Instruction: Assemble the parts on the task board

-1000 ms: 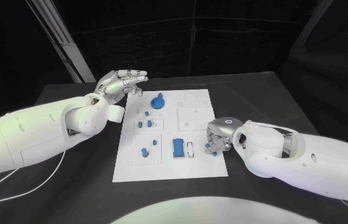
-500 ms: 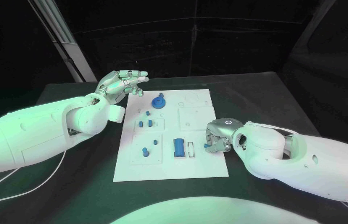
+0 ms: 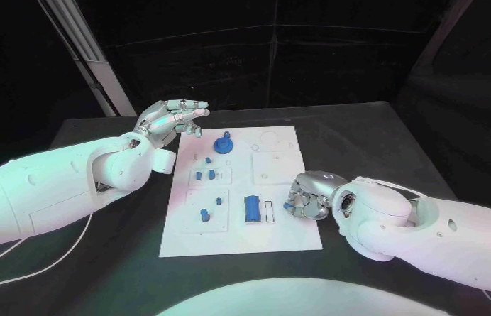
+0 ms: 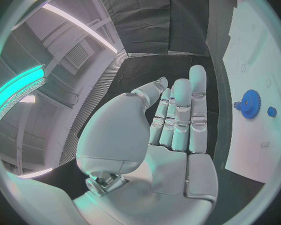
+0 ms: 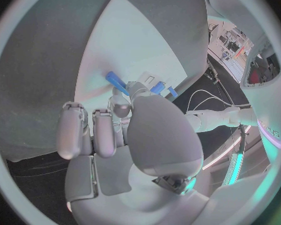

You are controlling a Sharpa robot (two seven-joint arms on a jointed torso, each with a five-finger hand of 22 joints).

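Note:
The white task board (image 3: 287, 241) lies in the middle of the table. On it are a blue gear (image 3: 223, 144), a few small blue parts (image 3: 208, 174) and a long blue block (image 3: 252, 209) beside a white slot (image 3: 268, 211). My right hand (image 3: 309, 202) hangs over the board's right edge with its fingers curled. It pinches a small blue peg (image 5: 114, 79) at its fingertips, just right of the slot. My left hand (image 3: 171, 119) is raised off the board's far left corner, palm (image 4: 172, 160) flat and fingers straight, holding nothing. The gear (image 4: 248, 101) lies to its right.
Two more small blue parts (image 3: 210, 209) sit in the board's near left panel. A grey post (image 3: 76, 42) rises behind the table's far left corner. Black tabletop (image 3: 358, 135) surrounds the board on both sides.
My right hand has turned a little with the peg. The left hand has stayed where it was.

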